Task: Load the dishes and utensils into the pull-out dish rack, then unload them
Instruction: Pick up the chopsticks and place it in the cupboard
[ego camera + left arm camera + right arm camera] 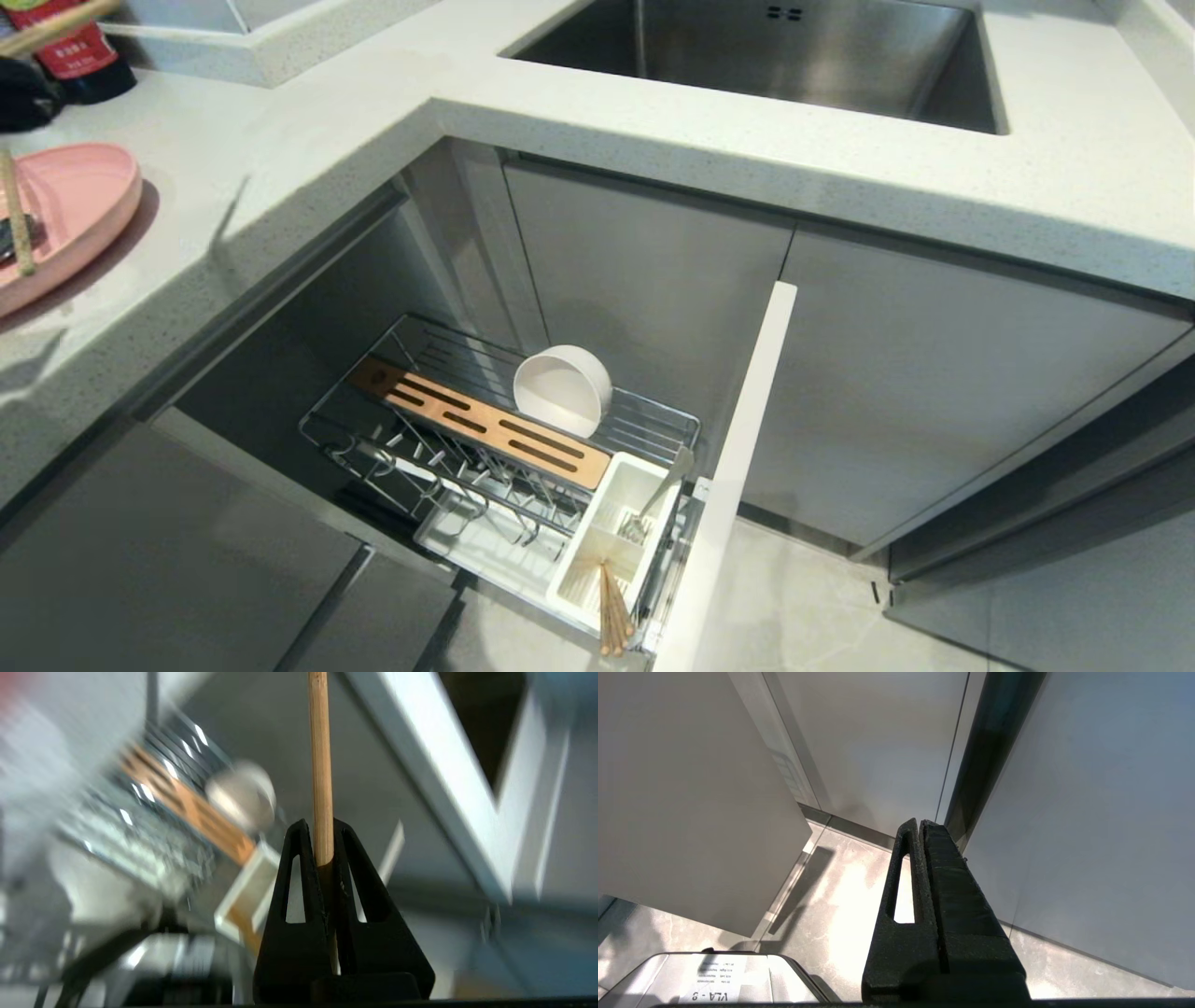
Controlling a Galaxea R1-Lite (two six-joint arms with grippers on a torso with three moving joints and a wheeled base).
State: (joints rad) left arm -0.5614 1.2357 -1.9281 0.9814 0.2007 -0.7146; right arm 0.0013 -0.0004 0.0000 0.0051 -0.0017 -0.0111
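Note:
My left gripper [321, 826] is shut on a light wooden chopstick [320, 742] that sticks straight out past its fingertips. That stick also shows at the head view's top left corner, the chopstick [56, 23] slanting over the counter. The pink plate [79, 201] lies on the counter at far left, with another chopstick [17, 219] and a grey utensil [11, 238] across it. The pull-out dish rack [467, 359] is drawn out below the counter. The cream-white bowl [560, 392] stands on its edge in it. My right gripper [920, 823] is shut and empty, parked over the floor.
The rack's white utensil box [607, 541] holds a steel fork [653, 499] and a bundle of chopsticks [613, 607]. The rack's pale front panel [738, 467] juts out to the right. A steel sink [775, 56] lies behind, and a red-labelled bottle [75, 56] stands at far left.

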